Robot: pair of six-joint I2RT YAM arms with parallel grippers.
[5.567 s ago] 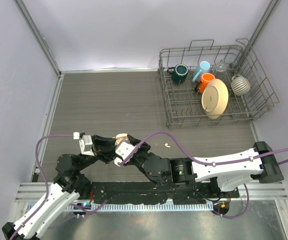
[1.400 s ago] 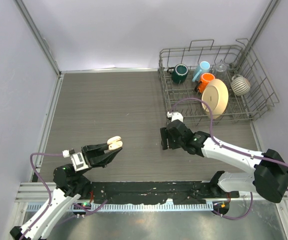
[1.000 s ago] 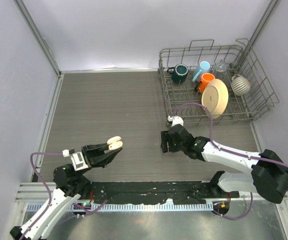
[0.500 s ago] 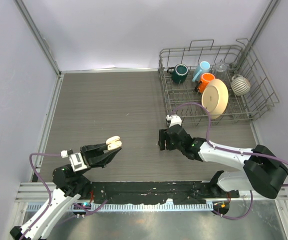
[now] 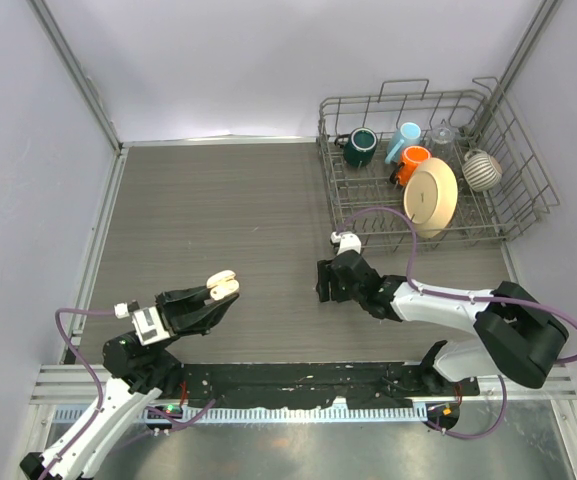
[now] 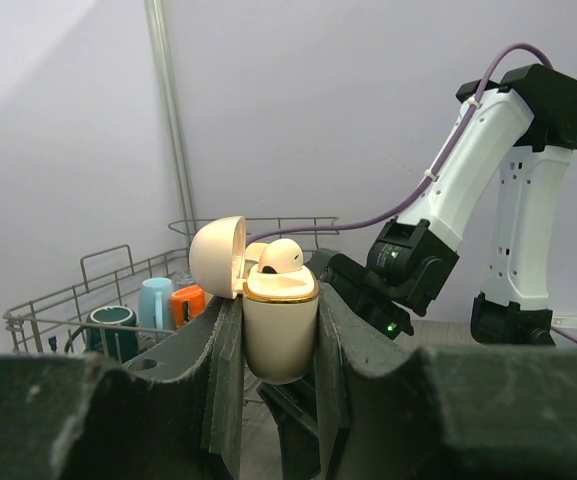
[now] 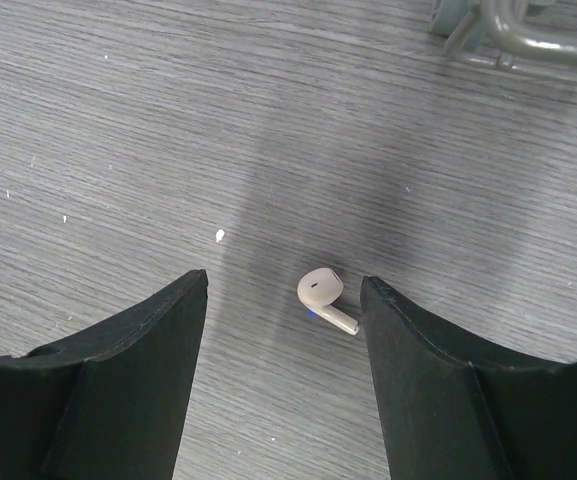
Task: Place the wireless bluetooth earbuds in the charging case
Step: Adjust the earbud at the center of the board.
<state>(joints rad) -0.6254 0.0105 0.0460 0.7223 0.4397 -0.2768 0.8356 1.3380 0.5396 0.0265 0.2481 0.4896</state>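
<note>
My left gripper is shut on the cream charging case, held off the table with its lid flipped open; in the top view the case shows at the left gripper. One white earbud sits in the case. A second earbud lies on the table between the fingers of my right gripper, close to the right finger. The right gripper is open and low over the table; it hides that earbud in the top view.
A wire dish rack stands at the back right holding a green mug, a blue cup, an orange cup and a cream plate. Its foot shows just beyond the right gripper.
The right gripper has moved right and down toward the table, with its fingers wider. The left gripper, still holding the case, has risen slightly.
</note>
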